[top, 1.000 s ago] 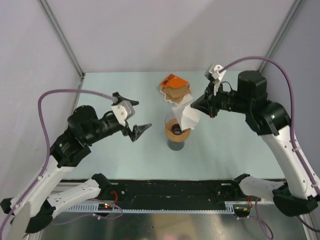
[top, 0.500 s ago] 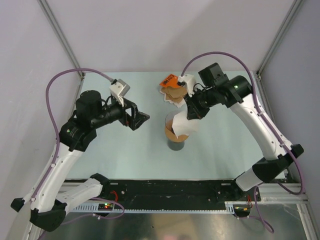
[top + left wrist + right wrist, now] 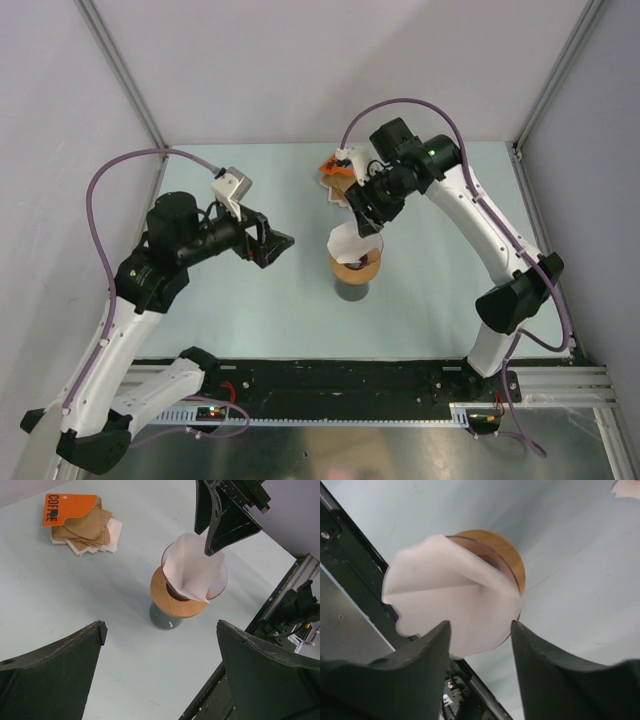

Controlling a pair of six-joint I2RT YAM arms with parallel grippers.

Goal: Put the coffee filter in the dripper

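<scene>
Black fingers of the right end effector (image 3: 480,630) stood apart; just beneath them the coffee filter (image 3: 452,605), probably light, limp and easily creased, leaned in the dripper (image 3: 216,592), best pinched at its upper edge; the left end effector (image 3: 161,627) gaped, well aside

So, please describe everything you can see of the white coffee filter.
The coffee filter is thin white paper, folded with one crease and a wavy edge, not opened out. It leans in the mouth of the clear dripper, which sits on the tan ring. The right gripper hangs just above it, jaws parted.
</scene>
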